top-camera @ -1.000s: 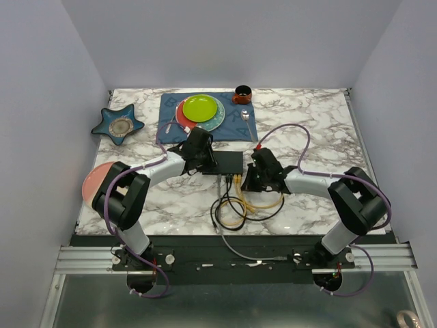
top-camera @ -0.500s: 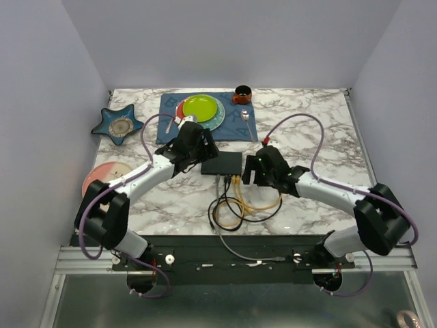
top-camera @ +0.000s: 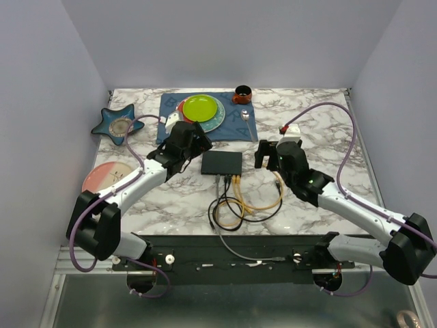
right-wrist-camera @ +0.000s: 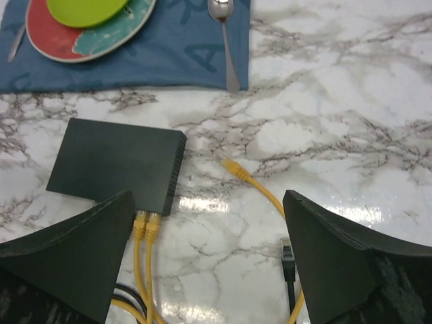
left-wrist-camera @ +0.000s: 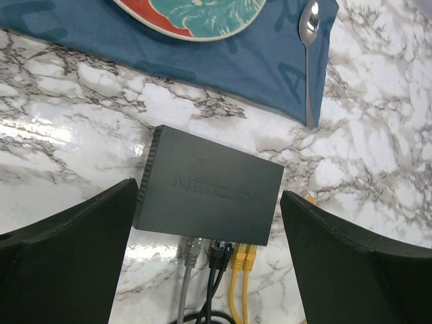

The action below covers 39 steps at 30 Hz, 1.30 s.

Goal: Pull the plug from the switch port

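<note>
Plain lavender walls (top-camera: 225, 41), grey-veined white marble table (top-camera: 321, 116), aluminium rail (top-camera: 82, 257)

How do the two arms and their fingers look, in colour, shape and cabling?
The left arm and the right arm have white link shells and bulky black joints. A thin purple cable loops beside each. The left gripper and the right gripper are black; their fingers are broad matte wedges narrowing to the tip. I see no markings.
</note>
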### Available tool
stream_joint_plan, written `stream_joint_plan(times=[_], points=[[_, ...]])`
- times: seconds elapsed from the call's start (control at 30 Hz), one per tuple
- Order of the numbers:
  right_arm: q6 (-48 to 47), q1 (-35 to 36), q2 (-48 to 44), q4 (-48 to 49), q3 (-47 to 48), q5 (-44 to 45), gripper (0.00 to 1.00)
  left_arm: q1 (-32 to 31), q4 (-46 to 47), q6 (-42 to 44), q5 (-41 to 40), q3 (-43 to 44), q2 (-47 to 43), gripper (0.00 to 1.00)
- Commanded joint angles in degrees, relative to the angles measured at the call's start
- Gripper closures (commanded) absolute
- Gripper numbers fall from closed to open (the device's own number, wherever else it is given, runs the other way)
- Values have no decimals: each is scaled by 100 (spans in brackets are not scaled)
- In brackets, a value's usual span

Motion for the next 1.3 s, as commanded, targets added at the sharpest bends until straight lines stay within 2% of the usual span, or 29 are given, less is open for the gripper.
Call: stream_joint_plan(times=[0.0,0.1,0.13,0.17,0.23,0.37,0.47,0.6,0.63,0.7,0.83,1.0,1.27], points=[[-414,18,73,828,-154,382,0,97,488,-399,-384,-345,-356,1],[-141,18,257,688,-32,578,0,465,445,-426,379,-311,-112,1],[16,9,328,356,74,534,0,745,436,-374,1262,-189,20,1],[139,-8,398,-4,388,438,0,809,427,-347,1671,-109,170,1],[193,-70,591,-454,575,-182,0,827,331,-277,1973,75,513,1],[360,-79,513,-185,445,-845,0,775,645,-233,2386,-38,672,1],[684,-341,556,247,189,-1591,0,529,778,30,2256,-117,619,3],[1326,-808,960,343,163,-2558,0,230,884,163,2193,-100,794,16],[1484,-904,1005,701,6,-2978,1,160,893,180,2211,-39,873,18],[1625,-940,1206,853,-13,-3271,2,115,858,189,2316,6,1092,24],[1626,-949,1506,1168,-39,-4069,3,98,840,163,2282,-38,1278,23],[1792,-1001,1629,1609,-294,-4388,3,98,603,251,2132,41,1471,15],[2285,-1467,1963,2436,-892,-5074,5,89,576,251,2036,15,1446,14]])
